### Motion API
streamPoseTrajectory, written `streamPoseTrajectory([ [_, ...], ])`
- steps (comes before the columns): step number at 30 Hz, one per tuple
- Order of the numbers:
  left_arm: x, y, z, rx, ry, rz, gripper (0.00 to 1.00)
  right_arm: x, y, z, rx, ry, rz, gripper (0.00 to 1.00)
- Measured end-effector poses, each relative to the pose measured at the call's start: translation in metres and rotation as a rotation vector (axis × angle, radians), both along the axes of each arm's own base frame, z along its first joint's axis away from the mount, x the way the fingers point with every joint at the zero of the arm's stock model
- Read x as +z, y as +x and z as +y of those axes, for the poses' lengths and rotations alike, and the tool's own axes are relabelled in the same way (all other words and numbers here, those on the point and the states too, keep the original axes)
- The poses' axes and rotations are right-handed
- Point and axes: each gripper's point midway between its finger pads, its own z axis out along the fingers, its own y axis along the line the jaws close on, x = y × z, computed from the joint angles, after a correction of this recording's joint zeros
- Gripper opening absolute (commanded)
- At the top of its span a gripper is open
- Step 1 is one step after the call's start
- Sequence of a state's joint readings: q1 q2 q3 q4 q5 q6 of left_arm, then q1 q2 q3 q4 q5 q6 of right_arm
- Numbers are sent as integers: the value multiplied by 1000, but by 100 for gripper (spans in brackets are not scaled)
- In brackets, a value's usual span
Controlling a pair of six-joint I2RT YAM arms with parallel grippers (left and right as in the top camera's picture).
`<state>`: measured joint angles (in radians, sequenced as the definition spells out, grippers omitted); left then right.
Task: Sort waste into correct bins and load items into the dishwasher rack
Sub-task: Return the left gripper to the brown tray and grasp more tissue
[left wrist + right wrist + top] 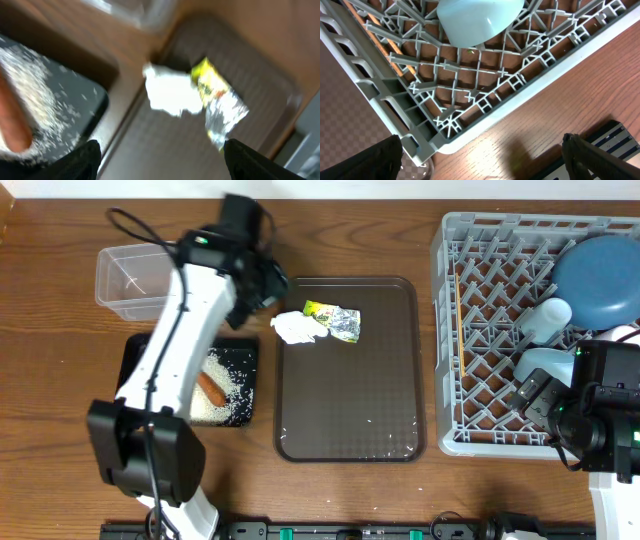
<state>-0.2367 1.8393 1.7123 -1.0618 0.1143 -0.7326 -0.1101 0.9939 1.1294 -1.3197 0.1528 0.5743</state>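
Note:
A crumpled white tissue (pixel 294 328) and a green-yellow wrapper (pixel 336 321) lie together at the far left of the brown serving tray (pixel 350 410). My left gripper (pixel 272 288) is open and empty just behind and left of them. In the left wrist view the tissue (pixel 170 91) and wrapper (pixel 217 97) lie ahead of the open fingers (pixel 161 148). The black tray (pixel 240 352) holds rice (pixel 228 385) and a sausage (pixel 210 387). The clear tub (pixel 135 280) looks empty. My right gripper (pixel 530 395) is open and empty over the front corner of the grey rack (pixel 395 95).
The rack (pixel 450 330) holds the dark blue bowl (pixel 598 280), a white cup (pixel 548 318), a light blue cup (pixel 545 365) and chopsticks (pixel 380 40) along its left side. A few rice grains dot the serving tray. Bare table lies in front of the rack.

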Motion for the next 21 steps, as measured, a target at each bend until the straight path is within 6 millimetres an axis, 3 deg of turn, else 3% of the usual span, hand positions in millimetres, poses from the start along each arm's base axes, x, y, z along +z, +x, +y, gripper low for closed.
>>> streamPoseTrajectory([
  [4, -35, -16, -22, -33, 7, 52, 80, 0, 0, 0, 0, 0, 0, 99],
  [12, -88, -13, -23, 85, -5, 18, 80, 0, 0, 0, 0, 0, 0, 99],
  [17, -104, -5, -24, 113, -19, -21, 79, 0, 0, 0, 0, 0, 0, 99],
  [21, -103, 5, -27, 118, -35, -60, 79, 0, 0, 0, 0, 0, 0, 99],
])
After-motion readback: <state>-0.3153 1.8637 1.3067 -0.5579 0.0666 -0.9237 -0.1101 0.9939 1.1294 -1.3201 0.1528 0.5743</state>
